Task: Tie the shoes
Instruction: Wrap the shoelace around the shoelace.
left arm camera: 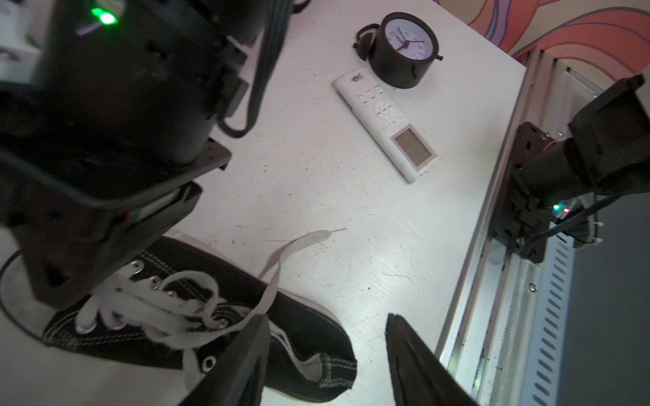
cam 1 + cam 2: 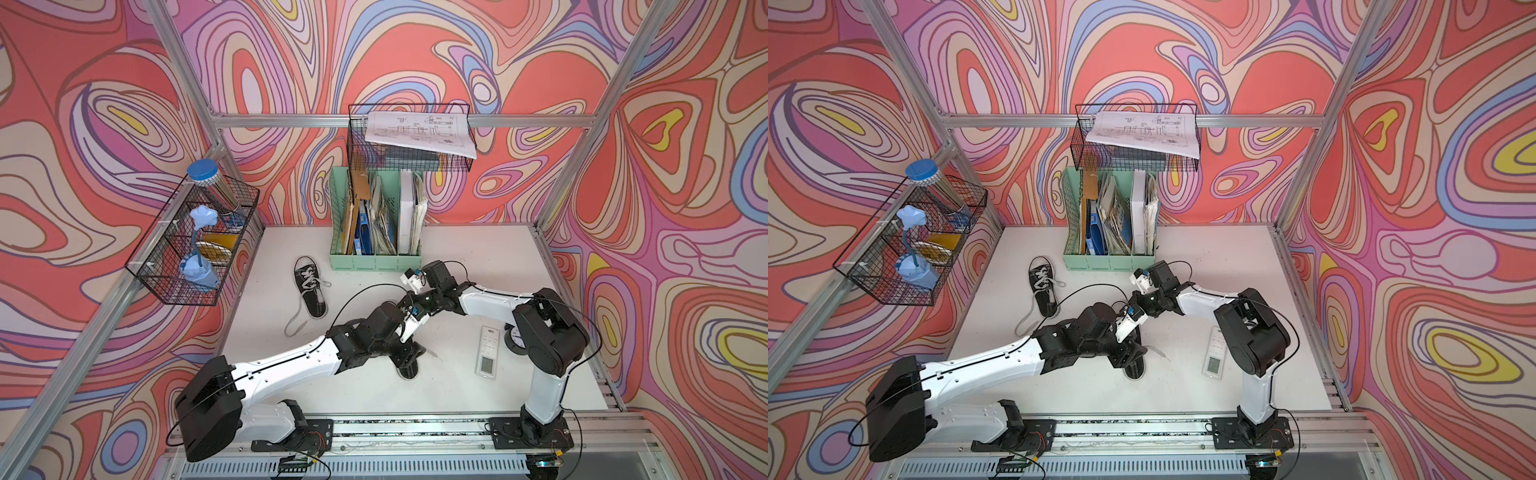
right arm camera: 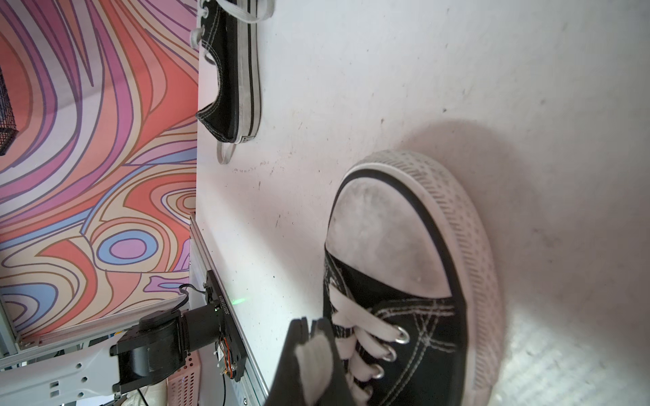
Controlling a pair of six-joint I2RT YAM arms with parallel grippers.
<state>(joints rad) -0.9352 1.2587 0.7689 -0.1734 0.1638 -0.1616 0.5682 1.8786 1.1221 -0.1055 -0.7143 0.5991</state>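
One of the shoes, the near shoe (image 2: 409, 370), is a black canvas sneaker with white laces. It lies mid-table under both grippers and is mostly hidden in both top views. My right gripper (image 3: 311, 337) is shut on a loop of white lace beside the eyelets, near the toe. My left gripper (image 1: 327, 351) stands open over the heel end with nothing between its fingers. A free lace end (image 1: 316, 235) trails onto the table and passes by one left fingertip (image 1: 258, 327). The far shoe (image 2: 309, 289) lies apart at the left, its laces loose.
A white remote (image 2: 488, 351) and a small black clock (image 2: 513, 336) lie right of the near shoe, by the right arm. A green file holder (image 2: 374, 220) stands at the back, with wire baskets (image 2: 195, 245) on the left wall and above it. A metal rail (image 2: 415, 428) borders the front.
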